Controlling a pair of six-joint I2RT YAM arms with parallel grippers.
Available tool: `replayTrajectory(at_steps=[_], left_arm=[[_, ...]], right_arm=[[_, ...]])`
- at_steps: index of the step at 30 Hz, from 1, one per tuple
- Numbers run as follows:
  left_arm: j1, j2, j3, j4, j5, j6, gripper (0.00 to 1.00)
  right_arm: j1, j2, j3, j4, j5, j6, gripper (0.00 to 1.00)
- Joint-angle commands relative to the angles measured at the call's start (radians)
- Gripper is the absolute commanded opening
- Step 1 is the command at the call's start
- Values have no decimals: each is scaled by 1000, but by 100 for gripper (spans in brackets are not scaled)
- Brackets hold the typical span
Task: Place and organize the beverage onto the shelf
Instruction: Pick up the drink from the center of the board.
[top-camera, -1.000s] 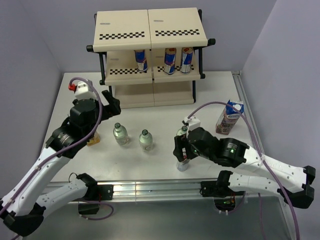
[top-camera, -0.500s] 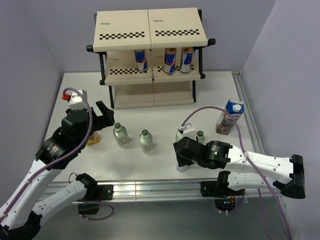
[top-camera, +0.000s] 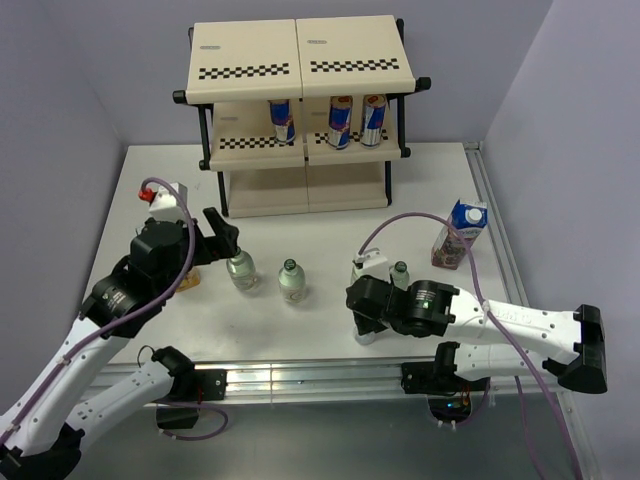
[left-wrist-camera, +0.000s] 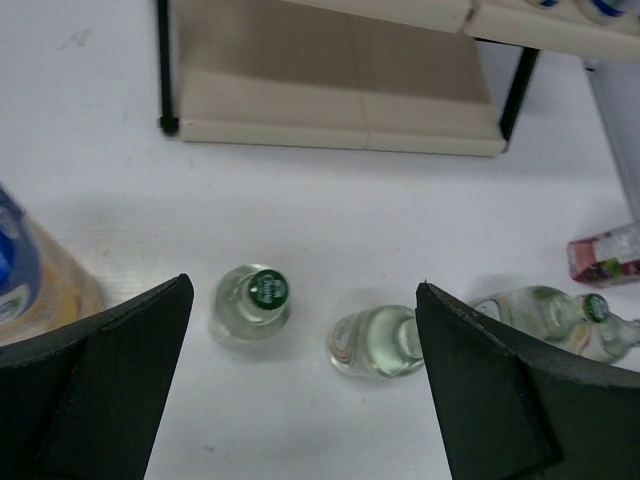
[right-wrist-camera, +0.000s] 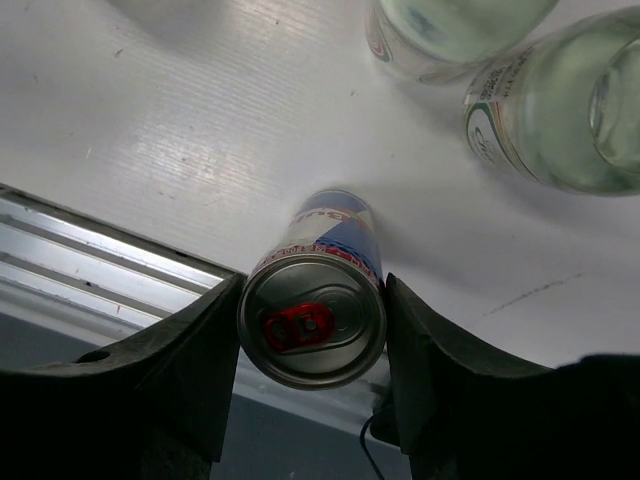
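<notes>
The cream shelf (top-camera: 300, 60) stands at the back with three silver-blue-red cans (top-camera: 339, 122) on its middle tier. My right gripper (top-camera: 366, 318) is shut on a fourth can (right-wrist-camera: 315, 318) standing near the table's front edge, with both fingers (right-wrist-camera: 190, 370) against its sides. My left gripper (top-camera: 222, 232) is open and empty, just above and left of a green-capped bottle (top-camera: 240, 270), also in the left wrist view (left-wrist-camera: 252, 300). Three more bottles (top-camera: 291, 282) (top-camera: 400, 273) stand mid-table. The purple carton (top-camera: 458, 235) stands at the right. The yellow carton (left-wrist-camera: 45, 290) is mostly hidden under my left arm.
The metal rail (top-camera: 310, 378) runs along the table's front edge, close to the held can. Grey walls close in the left and right sides. The shelf's bottom tier (left-wrist-camera: 330, 95) shows nothing on it in the left wrist view.
My left gripper pulled back, then moved right toward the nearest bottle. My right gripper has lowered around the can by the front edge, uncovering a bottle behind it.
</notes>
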Motion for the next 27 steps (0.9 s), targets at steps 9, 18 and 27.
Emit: replayTrajectory(at_steps=[9,18,27], left_arm=[[-18,-28,-262,568,285,32,100],[-383,31,-406,973,122,309,100],[-662,178,-544,1359,202,621,99]], right_arm=[[-22,35,372,-127,72,-143,1],[-90,121,633,-275,46,-231,0],[-120,150,699,-315,-30,-289,0]])
